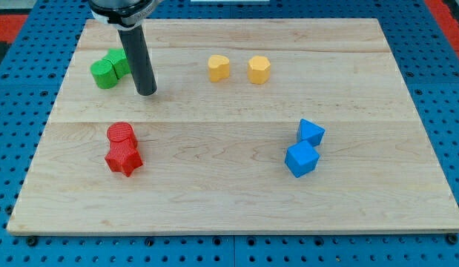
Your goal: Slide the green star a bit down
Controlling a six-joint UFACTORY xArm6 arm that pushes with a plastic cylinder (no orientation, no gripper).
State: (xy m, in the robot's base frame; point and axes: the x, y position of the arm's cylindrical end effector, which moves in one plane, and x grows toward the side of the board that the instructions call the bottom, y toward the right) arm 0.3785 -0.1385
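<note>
Two green blocks touch each other at the board's upper left. The front one [104, 73] looks rounded. The one behind it [118, 61] is partly hidden by my rod, and I take it for the green star, though its shape is hard to make out. My rod comes down from the view's top. My tip [146, 93] rests on the board just right of and slightly below the green pair, a short gap away from them.
A red cylinder [121, 133] touches a red star [124, 159] at the lower left. Two yellow blocks [219, 67] [259, 69] sit at the top middle. Two blue blocks [311, 133] [301, 159] touch at the right. The wooden board [229, 200] lies on a blue pegboard.
</note>
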